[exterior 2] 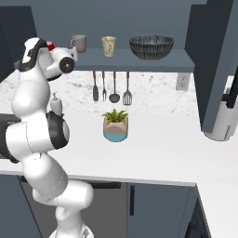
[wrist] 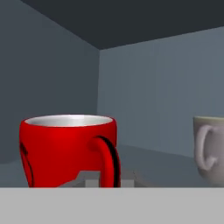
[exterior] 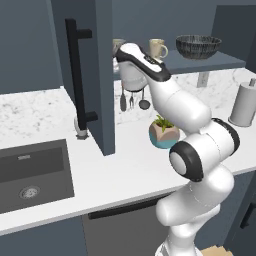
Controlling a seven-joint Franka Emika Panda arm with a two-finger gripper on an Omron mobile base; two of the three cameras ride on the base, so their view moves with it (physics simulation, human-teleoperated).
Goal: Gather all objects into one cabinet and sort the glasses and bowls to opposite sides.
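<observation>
The glossy red mug (wrist: 65,148) with a white inside stands upright on the cabinet shelf (exterior 2: 139,61), close in the hand view, its handle (wrist: 107,162) turned toward the camera. My gripper (exterior 2: 46,50) reaches into the left end of the open cabinet and looks shut on that handle; its fingertips are hidden. A sliver of the red mug (exterior 2: 50,45) shows beside the hand. To its right stand the grey-brown mug (exterior 2: 79,43), the cream mug (exterior 2: 109,46) and, at the far right, the wide dark ribbed bowl (exterior 2: 151,46).
The cabinet door (exterior: 95,75) with its long black bar handle (exterior: 75,75) stands open left of the arm. Below the shelf hang utensils (exterior 2: 111,88). A potted plant (exterior 2: 115,124) sits on the white counter (exterior 2: 158,148), a sink (exterior: 30,172) at left, a paper roll (exterior: 244,102) at right.
</observation>
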